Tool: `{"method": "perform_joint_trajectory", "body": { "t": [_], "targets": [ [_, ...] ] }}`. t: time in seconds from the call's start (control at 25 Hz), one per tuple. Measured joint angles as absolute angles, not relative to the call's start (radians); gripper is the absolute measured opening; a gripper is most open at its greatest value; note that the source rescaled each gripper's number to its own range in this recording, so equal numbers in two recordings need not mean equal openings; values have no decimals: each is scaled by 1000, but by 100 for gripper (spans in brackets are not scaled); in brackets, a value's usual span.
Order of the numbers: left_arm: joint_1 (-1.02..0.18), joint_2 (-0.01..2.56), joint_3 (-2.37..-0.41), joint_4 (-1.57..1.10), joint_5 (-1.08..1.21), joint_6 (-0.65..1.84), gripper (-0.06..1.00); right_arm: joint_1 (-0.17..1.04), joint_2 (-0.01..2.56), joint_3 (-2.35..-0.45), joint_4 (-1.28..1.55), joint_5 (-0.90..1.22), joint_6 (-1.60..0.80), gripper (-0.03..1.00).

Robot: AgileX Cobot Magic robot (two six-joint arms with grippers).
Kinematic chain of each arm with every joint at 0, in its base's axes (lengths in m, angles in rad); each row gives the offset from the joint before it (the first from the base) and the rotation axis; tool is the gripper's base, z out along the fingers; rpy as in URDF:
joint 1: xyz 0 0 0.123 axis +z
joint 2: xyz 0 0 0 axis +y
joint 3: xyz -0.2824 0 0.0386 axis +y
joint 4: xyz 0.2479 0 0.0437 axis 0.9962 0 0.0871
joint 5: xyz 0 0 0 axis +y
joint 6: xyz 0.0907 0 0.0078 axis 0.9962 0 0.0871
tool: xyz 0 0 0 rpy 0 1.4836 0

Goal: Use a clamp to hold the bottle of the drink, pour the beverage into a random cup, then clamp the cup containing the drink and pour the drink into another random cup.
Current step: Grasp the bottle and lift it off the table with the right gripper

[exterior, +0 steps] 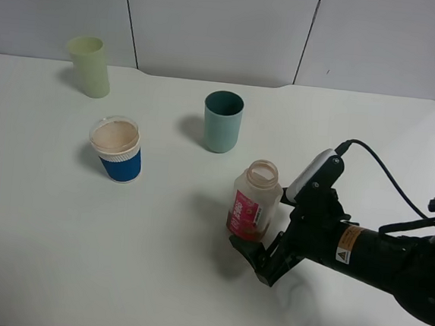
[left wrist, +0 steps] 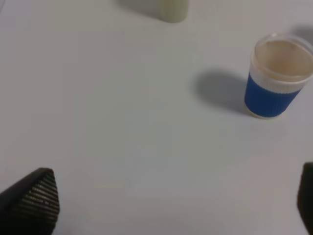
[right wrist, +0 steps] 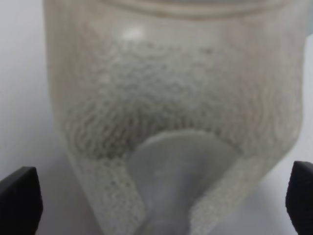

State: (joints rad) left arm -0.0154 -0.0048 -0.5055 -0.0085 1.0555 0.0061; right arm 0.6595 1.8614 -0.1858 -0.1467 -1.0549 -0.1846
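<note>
On a white table [exterior: 117,261], the right arm reaches in from the right side, and its black clamp [exterior: 253,261] sits low at the base of the drink bottle [exterior: 255,201]. The wrist camera shows the two fingertips spread wide on either side of the whitish body, not pressing it, so this gripper is open around the bottle. The bottle stands uncapped, roughly mid-table toward the right. The left gripper [left wrist: 166,200] is also open, holding nothing, over bare table near a blue paper cup [exterior: 116,150]. The step in hand looks like taking hold of the bottle. It would go best with the fingers centred on the flat sides and closed gently, since thin plastic may buckle or slip. The teal tumbler [exterior: 222,121] stands just beyond the bottle with clear table between them, an easy path for pouring. The pale yellow-green tumbler [exterior: 89,66] sits well apart, near the far edge.
</note>
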Motion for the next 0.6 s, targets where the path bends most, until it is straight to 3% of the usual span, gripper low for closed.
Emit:
{"method": "perform_joint_trajectory", "body": {
  "t": [0.6],
  "targets": [
    [-15, -5, -506, -8, 1055, 6, 99, 659, 1861, -186, -99, -1108, -185, 100]
  ]
}}
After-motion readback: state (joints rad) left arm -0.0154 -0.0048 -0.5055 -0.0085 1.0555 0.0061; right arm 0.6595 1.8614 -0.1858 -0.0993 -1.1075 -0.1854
